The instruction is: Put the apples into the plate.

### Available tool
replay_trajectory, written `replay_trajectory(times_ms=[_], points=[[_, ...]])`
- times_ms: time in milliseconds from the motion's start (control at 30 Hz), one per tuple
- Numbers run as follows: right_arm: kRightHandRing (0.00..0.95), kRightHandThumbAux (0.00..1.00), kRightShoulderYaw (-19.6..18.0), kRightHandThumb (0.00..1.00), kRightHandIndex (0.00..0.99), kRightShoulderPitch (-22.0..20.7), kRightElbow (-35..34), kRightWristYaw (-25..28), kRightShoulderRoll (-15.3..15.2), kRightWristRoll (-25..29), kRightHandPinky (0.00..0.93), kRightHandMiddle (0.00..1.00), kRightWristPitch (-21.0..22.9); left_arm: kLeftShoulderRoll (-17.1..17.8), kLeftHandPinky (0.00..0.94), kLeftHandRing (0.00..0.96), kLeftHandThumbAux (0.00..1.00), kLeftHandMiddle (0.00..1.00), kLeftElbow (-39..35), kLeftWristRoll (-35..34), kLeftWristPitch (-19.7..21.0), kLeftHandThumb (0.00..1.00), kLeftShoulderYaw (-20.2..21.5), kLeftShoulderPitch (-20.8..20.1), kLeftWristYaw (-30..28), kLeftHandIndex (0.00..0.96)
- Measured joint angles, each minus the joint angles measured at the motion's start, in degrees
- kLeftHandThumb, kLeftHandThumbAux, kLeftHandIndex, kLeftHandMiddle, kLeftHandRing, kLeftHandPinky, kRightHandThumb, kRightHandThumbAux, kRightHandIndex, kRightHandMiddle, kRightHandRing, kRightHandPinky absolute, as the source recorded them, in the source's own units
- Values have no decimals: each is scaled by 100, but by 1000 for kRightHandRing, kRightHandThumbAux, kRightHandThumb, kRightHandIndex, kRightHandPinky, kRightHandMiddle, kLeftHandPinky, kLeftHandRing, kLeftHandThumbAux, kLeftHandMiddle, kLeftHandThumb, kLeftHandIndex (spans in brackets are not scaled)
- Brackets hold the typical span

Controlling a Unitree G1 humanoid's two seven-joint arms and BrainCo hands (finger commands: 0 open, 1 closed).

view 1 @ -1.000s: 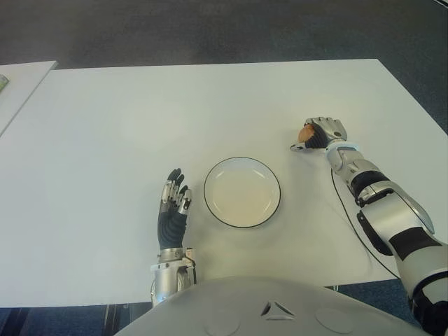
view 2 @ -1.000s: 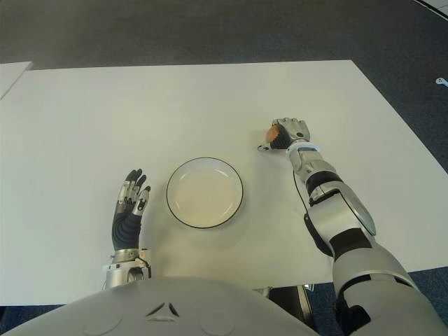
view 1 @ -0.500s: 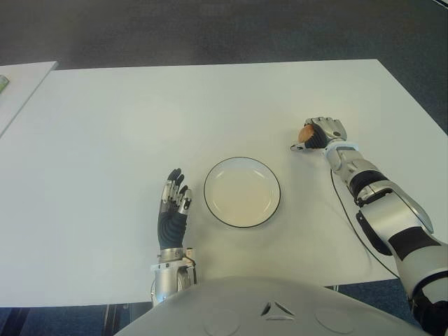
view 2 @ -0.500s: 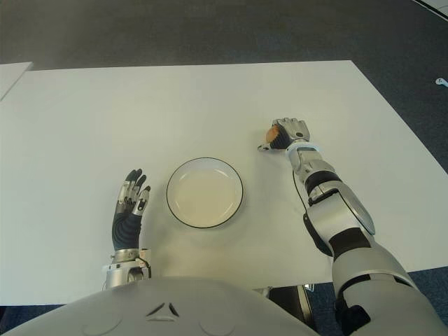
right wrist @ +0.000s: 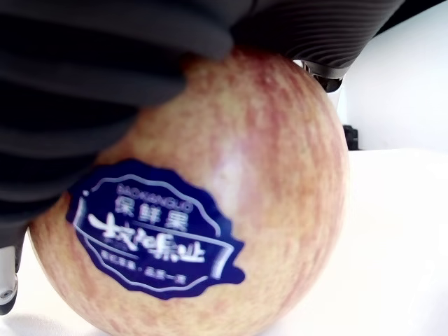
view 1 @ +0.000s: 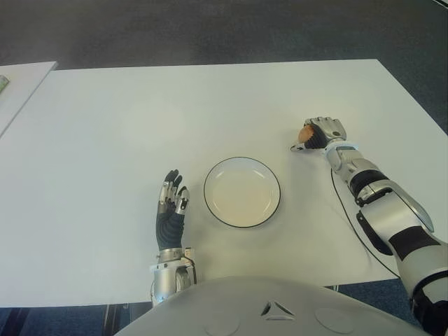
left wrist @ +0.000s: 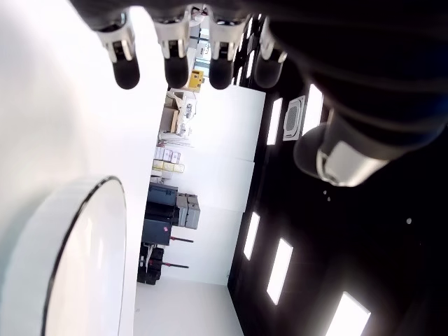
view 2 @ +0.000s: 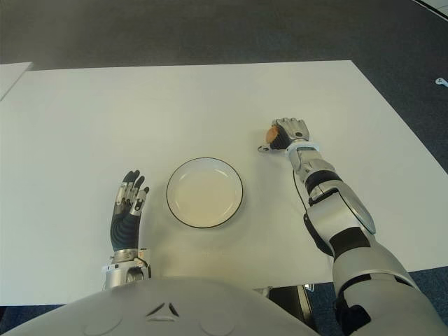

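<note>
So the right hand (view 1: 318,134) is out on the far right side of the wide white surface (view 1: 126,126), with its dark fingers (right wrist: 105,63) wrapped tight around a small reddish-yellow apple (view 1: 305,133). In the right wrist view you can see the apple up close, streaky red over yellow skin with a dark blue sticker (right wrist: 150,231) with white lettering stuck on it. Can't really tell if the apple's bottom is touching the surface or sitting just above it. The round white plate with a thin dark rim (view 1: 242,192) is near the middle of the surface, well apart from the apple and toward the robot's left of it, with nothing lying in it. Nothing sits between the apple and the plate, just bare surface. The left hand (view 1: 170,211) shows just beside the plate on its left side, fingers (left wrist: 126,66) stretched out straight and a bit spread, holding nothing. A thin dark cable (view 1: 348,221) runs along the right forearm. Off at the far left there's the corner of a second white table (view 1: 17,84).
</note>
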Motion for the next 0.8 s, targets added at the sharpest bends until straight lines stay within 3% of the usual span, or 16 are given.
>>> replay_trajectory(times_ms=[300,533,800], points=[[790,678,80,846,401,-173,91,-30,-25,-83,770,524,-6,-1,0,0,557,0,232,14,-153,143,-52,-29,0,0],[794,676,-107,848,404,-222,114,-105,-18,12,748,530,-65,-1,0,0,570,0,294,7,-188,133,-65,-63,0,0],[800,675,-452,850,407,-124,-288,-126,-34,286,775,530,-578,-1,0,0,586,0,325,-63,-201,138,-56,-71,-22,0]])
